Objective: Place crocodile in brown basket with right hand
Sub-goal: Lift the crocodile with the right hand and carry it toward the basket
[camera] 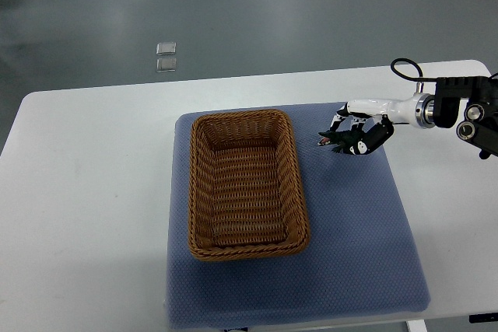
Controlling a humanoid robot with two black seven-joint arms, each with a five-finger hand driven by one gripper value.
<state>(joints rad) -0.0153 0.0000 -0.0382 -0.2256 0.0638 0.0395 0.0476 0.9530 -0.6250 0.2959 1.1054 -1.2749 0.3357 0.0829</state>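
Overhead, right hand [354,134] reached in from the right edge, fingers curled around a small dark crocodile [341,143], held above the blue mat [358,231] just right of the brown wicker basket [243,184], basket sat on the mat atop a white table [85,192]

Legible text, labels, brands, numbers, signs: none. Brown basket [246,185], blue mat [358,223] beneath it and white bench [85,192] around it carry no readable marking.
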